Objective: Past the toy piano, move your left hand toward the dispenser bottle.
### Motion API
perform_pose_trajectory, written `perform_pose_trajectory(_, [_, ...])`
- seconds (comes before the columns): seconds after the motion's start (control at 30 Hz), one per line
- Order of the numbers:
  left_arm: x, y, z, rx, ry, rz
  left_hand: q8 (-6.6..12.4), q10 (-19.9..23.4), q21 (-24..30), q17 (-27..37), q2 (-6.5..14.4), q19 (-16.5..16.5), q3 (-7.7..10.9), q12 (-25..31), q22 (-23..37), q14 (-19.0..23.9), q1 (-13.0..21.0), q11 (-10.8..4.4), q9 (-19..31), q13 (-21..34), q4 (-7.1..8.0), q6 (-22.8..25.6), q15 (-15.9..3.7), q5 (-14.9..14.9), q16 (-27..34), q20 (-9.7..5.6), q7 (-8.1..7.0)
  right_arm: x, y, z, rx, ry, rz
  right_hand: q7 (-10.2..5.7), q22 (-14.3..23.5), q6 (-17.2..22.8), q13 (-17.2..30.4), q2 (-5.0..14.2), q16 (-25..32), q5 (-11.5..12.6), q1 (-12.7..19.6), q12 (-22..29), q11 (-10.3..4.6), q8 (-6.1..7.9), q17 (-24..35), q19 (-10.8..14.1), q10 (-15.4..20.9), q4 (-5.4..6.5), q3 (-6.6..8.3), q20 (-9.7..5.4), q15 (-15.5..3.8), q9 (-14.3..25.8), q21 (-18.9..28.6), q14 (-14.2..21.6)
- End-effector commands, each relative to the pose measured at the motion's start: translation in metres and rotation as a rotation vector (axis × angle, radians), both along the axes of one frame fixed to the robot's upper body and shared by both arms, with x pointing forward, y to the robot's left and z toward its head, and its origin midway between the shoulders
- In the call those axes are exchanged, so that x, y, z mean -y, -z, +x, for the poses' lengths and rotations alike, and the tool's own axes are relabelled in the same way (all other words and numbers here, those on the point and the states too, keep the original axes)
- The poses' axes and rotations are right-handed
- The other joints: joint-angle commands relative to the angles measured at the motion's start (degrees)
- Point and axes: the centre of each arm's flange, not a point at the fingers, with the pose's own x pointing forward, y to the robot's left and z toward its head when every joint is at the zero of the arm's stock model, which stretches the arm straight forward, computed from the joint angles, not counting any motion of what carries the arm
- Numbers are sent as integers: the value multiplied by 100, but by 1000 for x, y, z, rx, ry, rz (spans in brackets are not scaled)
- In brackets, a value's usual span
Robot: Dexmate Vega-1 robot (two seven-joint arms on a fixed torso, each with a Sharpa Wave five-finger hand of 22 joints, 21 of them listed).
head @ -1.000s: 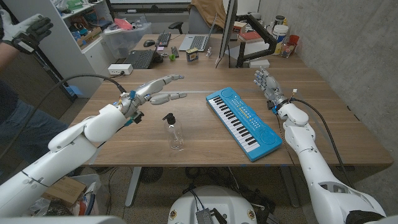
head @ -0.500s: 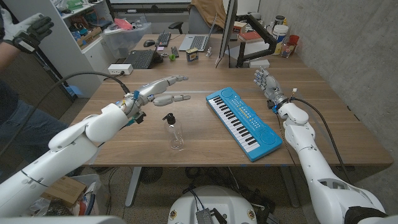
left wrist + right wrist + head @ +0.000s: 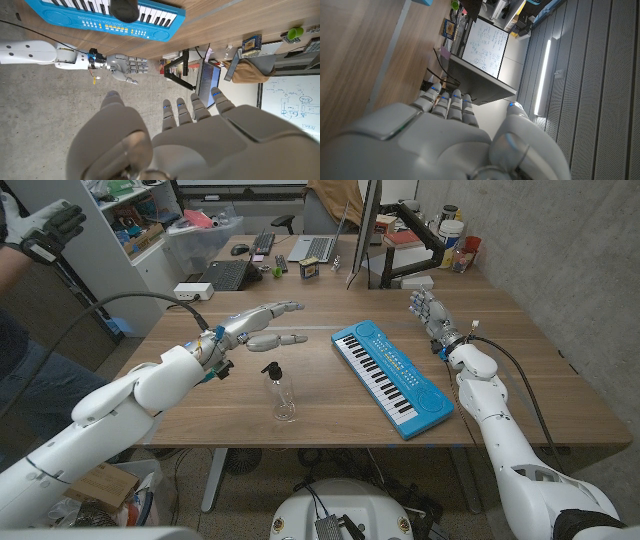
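Clear plastic dispenser bottle with a black pump top [image 3: 283, 392] upright on the wooden table [image 3: 200, 415], just below and near the left hand [image 3: 262, 323], not touched. Left hand raised over the table, fingers spread and straight, thumb apart below them, holding nothing; in the left wrist view the same hand [image 3: 190, 137] seen from behind, fingers apart, with the bottle's black cap [image 3: 125, 8] ahead of it. Beyond the fingertips, well apart to the right, bright blue toy piano with white and black keys [image 3: 392, 376] lying at a slant. Farther again, past the piano's far end, right hand [image 3: 428, 314] held up near the table's right side, palm upright, fingers loosely apart, empty.

Judged step: the reach toward the bottle, under way but not finished, since hand and bottle are apart. Next move, likely: lower the open hand and draw it back toward the pump top, keeping fingers wide; too quick a sweep could tip the slim, light-looking bottle.
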Motion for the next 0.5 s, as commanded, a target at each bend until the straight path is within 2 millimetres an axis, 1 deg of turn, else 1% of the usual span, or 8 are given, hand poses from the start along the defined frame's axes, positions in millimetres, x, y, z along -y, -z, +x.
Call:
perform_pose_trajectory(0.03, [1,2,-11,6,-21,41,-4,-22,10,16,-3,27,-9,4,20,23,67,3,34,28,10,19,-7,-19,-4,46,21,-3,-4,1,9,-6,-2,-34,14,29,10,0,24,24,-40,-6,6,38,14,54,27,-21,1,17,3,10,-8,60])
perform_pose_trajectory(0.5, [10,7,-18,-11,-37,142,-10,-48,10,17,5,31,-20,-5,20,24,78,1,35,30,11,16,-5,-19,-5,47,16,-7,-8,-2,20,-12,-14,-36,14,29,10,2,24,24,-43,-5,7,38,14,56,29,-23,-2,16,4,10,-13,63])
